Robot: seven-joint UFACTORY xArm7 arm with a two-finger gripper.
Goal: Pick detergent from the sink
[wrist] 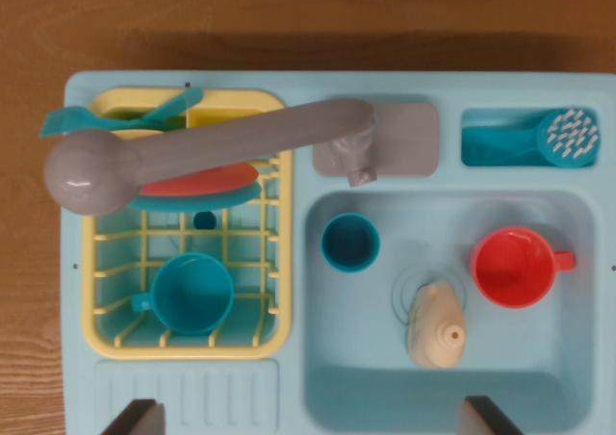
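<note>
Cream plastic, the detergent bottle point(437, 324) stands in the sink point(577, 396) between a teal cup point(349, 243) and red cup point(512, 267) (both close), so the wide-spread gripper point(315, 418) could clip either while descending.

Only the jaws' dark tips show, cut off at the bottom edge; the faucet point(207, 151) hides part of the plates point(197, 187).

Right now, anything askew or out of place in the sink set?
The faucet is swung over the dish rack, not the sink basin. The detergent bottle sits in the basin beside two cups. Nothing spilled.
</note>
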